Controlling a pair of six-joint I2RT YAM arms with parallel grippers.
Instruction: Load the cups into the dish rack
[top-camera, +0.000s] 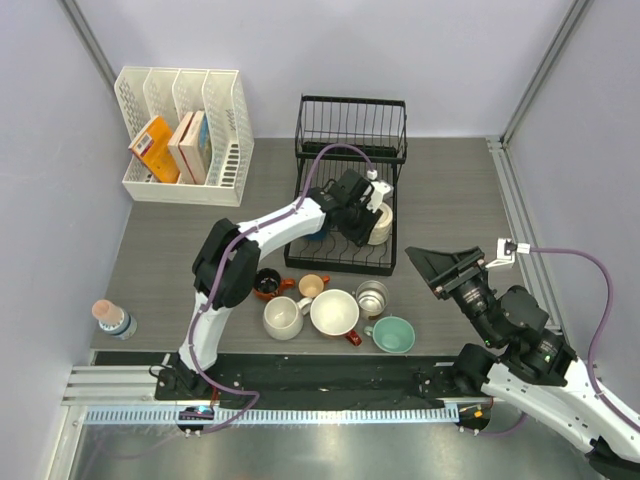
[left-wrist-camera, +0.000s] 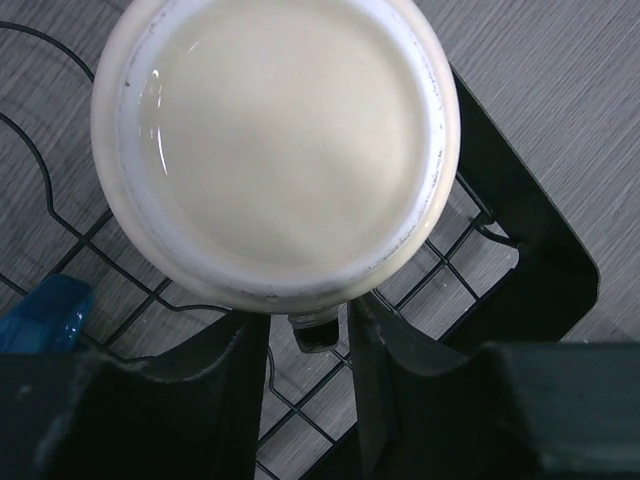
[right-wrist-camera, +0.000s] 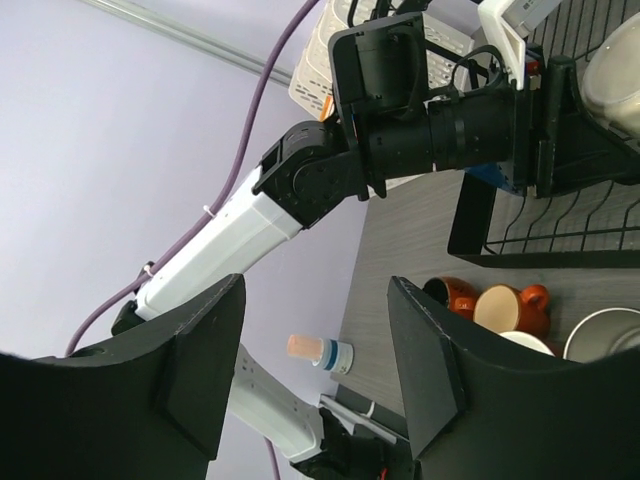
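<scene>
The black wire dish rack (top-camera: 350, 128) stands at the back centre. A cream cup (left-wrist-camera: 275, 140) sits on its lower tier at the right end, and its round face fills the left wrist view. My left gripper (left-wrist-camera: 308, 330) is open, with the cup's handle (left-wrist-camera: 315, 335) between its fingers and a gap on each side. A blue cup (left-wrist-camera: 45, 312) sits in the rack to the left. On the table in front lie a dark red cup (top-camera: 267, 284), a peach cup (top-camera: 313, 286), a steel cup (top-camera: 372, 296), a teal cup (top-camera: 393, 334) and two white cups (top-camera: 335, 312). My right gripper (right-wrist-camera: 315, 300) hangs open and empty, right of the cups.
A white slotted file organizer (top-camera: 185, 135) with boxes stands at the back left. A small bottle (top-camera: 112, 318) with a peach cap stands at the table's left edge. The left arm (top-camera: 225, 265) reaches over the table to the rack. Grey walls close in both sides.
</scene>
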